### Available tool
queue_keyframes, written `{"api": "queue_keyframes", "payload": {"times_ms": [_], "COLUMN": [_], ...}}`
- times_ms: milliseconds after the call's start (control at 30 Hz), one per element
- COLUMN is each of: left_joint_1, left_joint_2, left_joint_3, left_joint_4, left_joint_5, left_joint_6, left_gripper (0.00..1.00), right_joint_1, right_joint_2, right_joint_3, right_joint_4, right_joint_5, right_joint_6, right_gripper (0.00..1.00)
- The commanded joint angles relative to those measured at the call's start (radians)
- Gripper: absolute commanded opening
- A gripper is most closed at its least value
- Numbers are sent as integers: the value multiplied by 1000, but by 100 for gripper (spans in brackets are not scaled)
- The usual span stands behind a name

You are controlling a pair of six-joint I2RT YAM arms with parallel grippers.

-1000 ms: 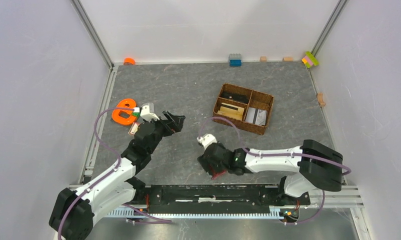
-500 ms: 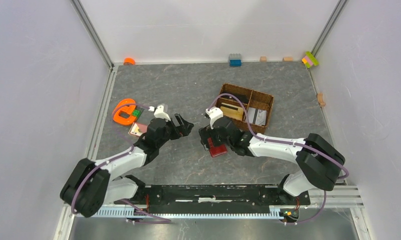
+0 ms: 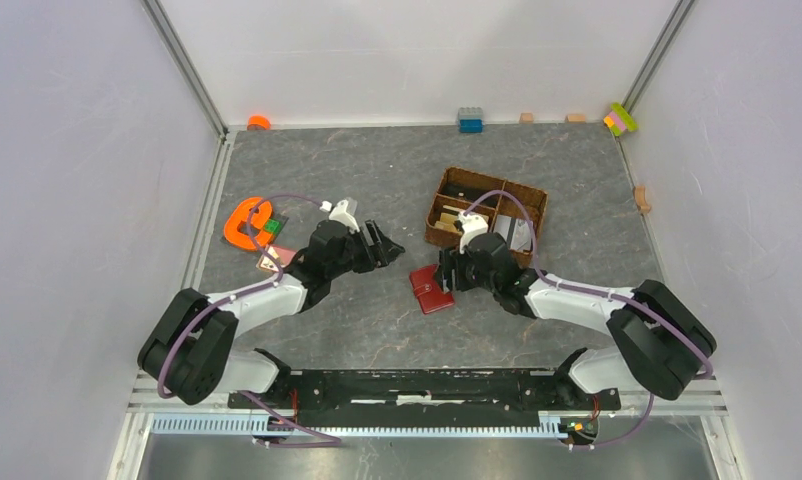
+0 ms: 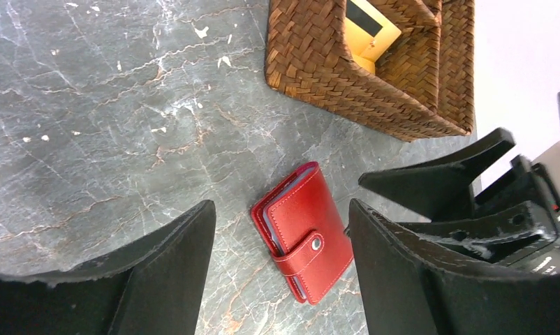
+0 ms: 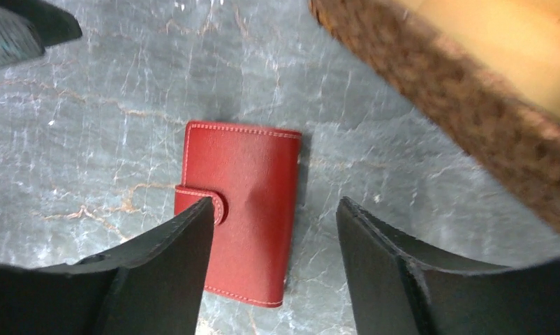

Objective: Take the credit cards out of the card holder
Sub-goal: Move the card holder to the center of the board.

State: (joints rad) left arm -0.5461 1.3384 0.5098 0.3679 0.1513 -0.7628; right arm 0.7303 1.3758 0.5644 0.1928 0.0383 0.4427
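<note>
The dark red card holder (image 3: 430,290) lies flat on the grey table, shut, with its snap strap fastened. It also shows in the left wrist view (image 4: 304,234) and the right wrist view (image 5: 246,202). Pale card edges (image 4: 266,226) show between its covers. My left gripper (image 3: 387,243) is open and empty, just left of and behind the holder (image 4: 281,209). My right gripper (image 3: 447,272) is open and empty, close on the holder's right side (image 5: 274,209). A tan card (image 4: 369,21) stands in the wicker basket.
The brown wicker basket (image 3: 537,200) stands right behind the right gripper and close to it (image 5: 459,91). An orange ring-shaped object (image 3: 243,222), a green block (image 3: 272,227) and small tan pieces (image 3: 270,261) lie at the left. Toy blocks (image 3: 469,120) line the back wall.
The card holder went from the near edge to mid-table with my right gripper and now lies free of it. The right gripper drew back toward the basket. My left gripper moved right toward the holder.
</note>
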Motion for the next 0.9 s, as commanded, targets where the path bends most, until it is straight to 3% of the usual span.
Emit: {"api": "queue_keyframes", "payload": {"times_ms": [0, 200, 367, 500, 867], "left_joint_1": [-5, -37, -55, -61, -82], "left_joint_2": [-4, 58, 91, 105, 90], "left_joint_3": [29, 70, 76, 118, 130], "left_joint_4": [-89, -87, -85, -189, -246], "left_joint_5": [-38, -50, -48, -52, -28], "left_joint_6": [38, -13, 57, 95, 113], "left_gripper": [76, 74, 74, 75, 75], "right_joint_1": [-19, -25, -25, -25, -25], "right_joint_2": [27, 52, 75, 74, 60], "right_joint_3": [-57, -84, -96, -114, -128], "right_joint_4": [112, 182, 218, 271, 300], "right_joint_5": [-83, -160, -169, -208, -179], "right_joint_6": [68, 99, 108, 95, 81], "right_gripper": [64, 54, 48, 47, 12]}}
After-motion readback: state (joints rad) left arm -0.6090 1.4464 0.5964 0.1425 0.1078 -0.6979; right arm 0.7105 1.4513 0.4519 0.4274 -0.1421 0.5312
